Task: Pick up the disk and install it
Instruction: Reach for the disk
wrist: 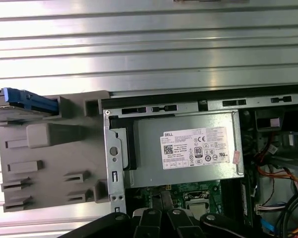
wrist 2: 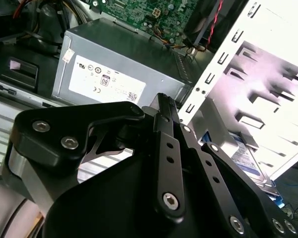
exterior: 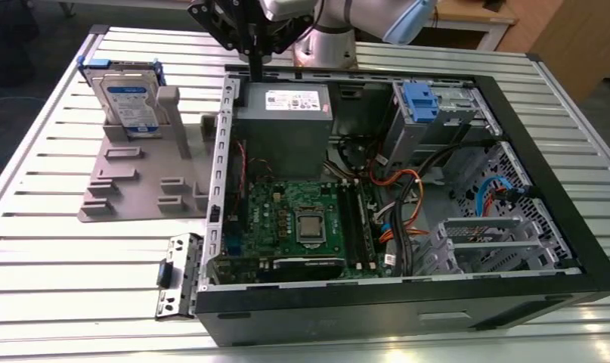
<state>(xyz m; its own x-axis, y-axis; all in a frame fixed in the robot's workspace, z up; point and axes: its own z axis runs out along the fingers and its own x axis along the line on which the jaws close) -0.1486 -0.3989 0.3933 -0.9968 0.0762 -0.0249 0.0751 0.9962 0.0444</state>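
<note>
Hanging above the wall of the open computer case (exterior: 385,311), just by the grey power supply (exterior: 284,121), the end effector (exterior: 254,74) has its fingers pressed together and carries nothing. The second wrist view shows the two fingers (wrist 2: 164,106) meeting in one narrow blade.

The disk (exterior: 131,102) stands on edge in a slot of the grey holder (exterior: 123,178) on the counter (exterior: 53,257), outside the case and to the exterior view's left of the end effector. Its label faces the camera and the blue frame shows at its upper corners. In the first wrist view the blue frame (wrist: 30,100) juts out over the holder.

The step in hand looks like the reach for the disk, and nothing of the task is done yet. To do it well, the fingers would have to spread before they come down, wide enough to pass the disk's thin sides without knocking it. The grip should probably fall on the flat faces near the upper edge, clear of the holder's posts. A straight lift along the slot would keep the disk from jamming. The case wall stands near the holder, so the move across should stay high. Inside the case a bay with a blue part (exterior: 421,98) sits at the far corner, with loose cables (exterior: 400,198) nearby.
</note>
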